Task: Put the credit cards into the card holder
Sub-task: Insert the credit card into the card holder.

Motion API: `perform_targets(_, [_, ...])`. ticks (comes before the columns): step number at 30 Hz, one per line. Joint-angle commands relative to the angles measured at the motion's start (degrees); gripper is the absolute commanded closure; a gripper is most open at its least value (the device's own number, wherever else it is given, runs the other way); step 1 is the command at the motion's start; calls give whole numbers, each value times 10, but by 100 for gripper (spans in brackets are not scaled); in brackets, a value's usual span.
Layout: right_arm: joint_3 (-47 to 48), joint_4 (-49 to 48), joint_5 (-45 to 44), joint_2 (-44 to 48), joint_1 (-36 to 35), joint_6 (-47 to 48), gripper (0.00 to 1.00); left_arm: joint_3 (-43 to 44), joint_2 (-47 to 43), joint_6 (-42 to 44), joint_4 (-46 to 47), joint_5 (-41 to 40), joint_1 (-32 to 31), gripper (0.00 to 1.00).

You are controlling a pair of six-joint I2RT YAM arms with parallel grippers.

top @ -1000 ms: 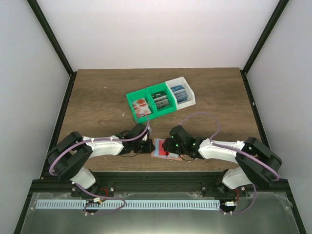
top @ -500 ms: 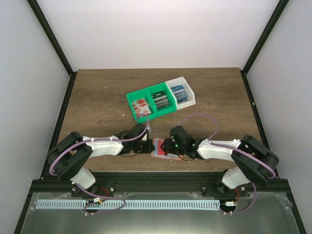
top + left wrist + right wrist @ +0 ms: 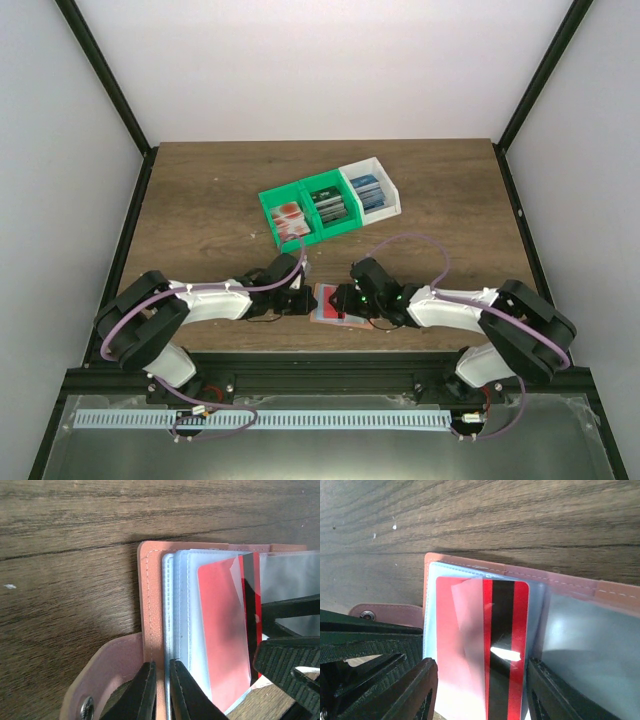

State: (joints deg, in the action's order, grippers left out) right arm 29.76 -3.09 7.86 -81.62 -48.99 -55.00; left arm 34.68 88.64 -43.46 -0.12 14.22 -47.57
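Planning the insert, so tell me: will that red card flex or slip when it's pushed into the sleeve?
The red card lies flat and straight-edged, so it is probably stiff. Its glossy glare suggests it could slip when gripped.

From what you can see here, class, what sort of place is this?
Probably a robotics lab test cell: a wooden table walled by white panels in a black frame, a left arm and right arm bolted at its edge, and bins of sorted cards.
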Motion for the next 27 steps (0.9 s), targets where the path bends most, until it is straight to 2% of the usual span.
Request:
perform_targets(1, [34, 73, -38, 19, -5, 13, 50, -8, 1, 1, -20, -9, -6, 89])
perform_targets(5, [52, 120, -54, 13, -7, 13, 51, -7, 9, 3, -21, -2, -6, 89])
perform_targets(20, [62, 120, 39, -6, -16, 34, 63, -15, 18, 1, -12, 8, -6, 90])
perform_targets(27, [97, 153, 36, -25, -29, 60, 67, -17, 23, 0, -7, 13, -7, 91])
